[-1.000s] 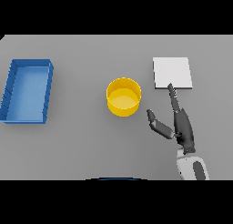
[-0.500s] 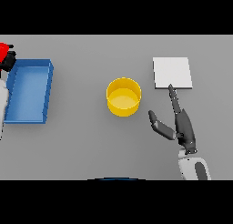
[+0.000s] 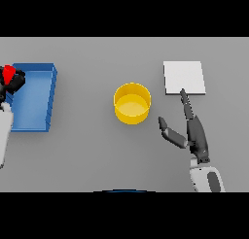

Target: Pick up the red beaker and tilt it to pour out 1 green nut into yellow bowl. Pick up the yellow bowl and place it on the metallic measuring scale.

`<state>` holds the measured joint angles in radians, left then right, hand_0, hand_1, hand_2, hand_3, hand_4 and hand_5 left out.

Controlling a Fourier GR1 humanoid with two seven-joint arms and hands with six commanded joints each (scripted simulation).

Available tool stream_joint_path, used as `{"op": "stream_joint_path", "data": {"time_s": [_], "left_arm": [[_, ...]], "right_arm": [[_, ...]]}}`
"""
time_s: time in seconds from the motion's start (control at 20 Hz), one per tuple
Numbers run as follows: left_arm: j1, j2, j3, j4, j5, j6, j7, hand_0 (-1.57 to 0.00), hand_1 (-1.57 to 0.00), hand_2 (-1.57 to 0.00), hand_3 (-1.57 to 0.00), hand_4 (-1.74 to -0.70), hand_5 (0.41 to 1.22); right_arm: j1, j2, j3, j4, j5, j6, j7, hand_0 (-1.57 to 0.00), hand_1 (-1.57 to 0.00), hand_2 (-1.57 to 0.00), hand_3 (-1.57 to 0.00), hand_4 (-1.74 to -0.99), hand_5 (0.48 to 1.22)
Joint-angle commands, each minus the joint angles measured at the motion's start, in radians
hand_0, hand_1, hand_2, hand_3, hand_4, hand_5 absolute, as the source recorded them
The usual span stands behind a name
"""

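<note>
Since the earlier frames the left hand (image 3: 10,83) has come further into view at the far left edge. One second ago it was absent; half a second ago only a sliver of red and dark showed there. It now sits over the left rim of the blue tray (image 3: 34,99), its dark fingers curled round the red beaker (image 3: 8,74), of which only a small red part shows above the fingers. The white forearm hangs below it along the left edge. Whether any green nut is in the beaker cannot be told.

The blue tray lies unmoved on the grey table (image 3: 87,150), long side running away from the robot.

The yellow bowl (image 3: 132,103) stands upright near the table's middle, same spot as before, well apart from the tray and from both hands. Its inside looks plain yellow.

The metallic measuring scale (image 3: 183,77), a pale square plate, lies to the right of the bowl, unchanged.

The right hand (image 3: 193,131) rests just below the scale, in the same pose as before: fingers straight, thumb spread out toward the bowl, holding nothing. Its longest fingertip reaches the scale's near edge.
</note>
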<state>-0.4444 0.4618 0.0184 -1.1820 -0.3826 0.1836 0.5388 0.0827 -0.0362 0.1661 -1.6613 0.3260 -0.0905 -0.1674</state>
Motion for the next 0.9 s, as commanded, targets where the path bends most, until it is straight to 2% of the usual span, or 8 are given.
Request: {"op": "stream_joint_path", "data": {"time_s": [0.0,0.05,0.15,0.25,0.4,0.55,0.7,0.85], "left_arm": [[0.002,0.004,-0.001,-0.013,0.002,-0.012,0.021,-1.57,-1.57,-1.56,-1.54,-1.4,0.848],[0.015,0.005,-0.007,-0.031,0.002,-0.02,0.017,-1.57,-1.54,-1.5,-1.47,-1.28,0.81],[0.035,0.013,-0.008,-0.05,0.02,-0.051,0.0,-1.39,-1.22,-1.21,-1.14,-1.07,0.749],[0.039,0.006,-0.019,-0.058,0.017,-0.059,0.021,-0.97,-0.8,-0.82,-0.77,-0.96,0.696],[0.033,0.027,-0.044,-0.037,0.001,-0.104,0.018,-0.49,-0.41,-0.42,-0.39,-0.86,0.657],[0.032,0.033,-0.05,0.004,-0.002,-0.117,-0.02,-0.25,-0.21,-0.21,-0.2,-0.81,0.657],[0.015,0.029,-0.049,0.017,-0.005,-0.105,-0.049,-0.13,-0.11,-0.11,-0.1,-0.79,0.649],[0.024,0.026,-0.052,0.004,-0.011,-0.087,-0.081,-0.07,-0.05,-0.06,-0.05,-0.76,0.657]], "right_arm": [[-0.002,0.002,0.001,-0.002,-0.002,0.002,0.005,0.0,0.0,0.0,0.0,-1.017,0.635],[0.0,0.003,0.003,-0.007,-0.003,0.005,0.007,0.0,0.0,0.0,0.0,-1.012,0.634],[0.01,-0.005,-0.009,-0.005,-0.018,0.008,-0.004,0.0,0.0,0.0,0.0,-1.007,0.635],[0.007,-0.003,-0.001,-0.014,-0.01,0.008,0.003,0.0,0.0,0.0,0.0,-1.004,0.635],[0.009,-0.008,-0.003,-0.022,-0.016,0.014,0.004,0.0,0.0,0.0,0.0,-1.009,0.639],[0.002,-0.006,-0.003,-0.011,-0.011,0.011,0.006,0.0,0.0,0.0,0.0,-1.012,0.639],[0.003,-0.004,0.009,-0.01,0.01,0.007,0.032,0.0,0.0,0.0,0.0,-1.021,0.64],[-0.032,-0.071,0.031,-0.01,0.035,0.079,0.048,0.0,0.0,0.0,0.0,-1.005,0.669]]}}
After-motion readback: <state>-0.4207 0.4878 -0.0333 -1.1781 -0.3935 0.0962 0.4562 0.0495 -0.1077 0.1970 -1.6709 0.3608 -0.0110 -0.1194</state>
